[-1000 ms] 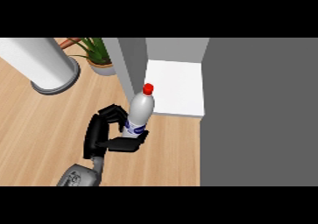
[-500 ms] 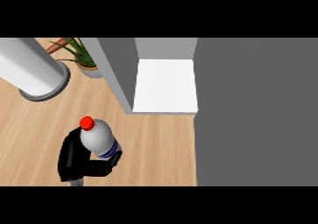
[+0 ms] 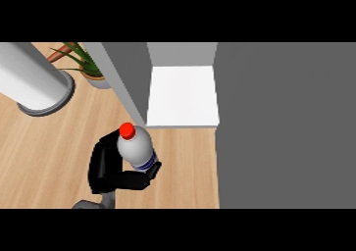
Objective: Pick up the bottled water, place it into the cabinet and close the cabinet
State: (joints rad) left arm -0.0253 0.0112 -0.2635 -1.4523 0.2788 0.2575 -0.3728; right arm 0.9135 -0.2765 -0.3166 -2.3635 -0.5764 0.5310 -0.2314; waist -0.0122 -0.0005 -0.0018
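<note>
pick: done | robot hand point(image 3: 112, 169) curled round bottled water point(image 3: 136, 148), lifted over surface point(image 3: 43, 147) just before open cabinet point(image 3: 182, 95) | left: place inside, close door

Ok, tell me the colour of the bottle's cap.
Red. The cap tops the white bottle held in the hand, seen in the head view.

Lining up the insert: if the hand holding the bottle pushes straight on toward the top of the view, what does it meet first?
Probably the cabinet's grey side panel: the left hand and bottled water sit below its front edge, just left of the white shelf. Depth is unclear.
</note>
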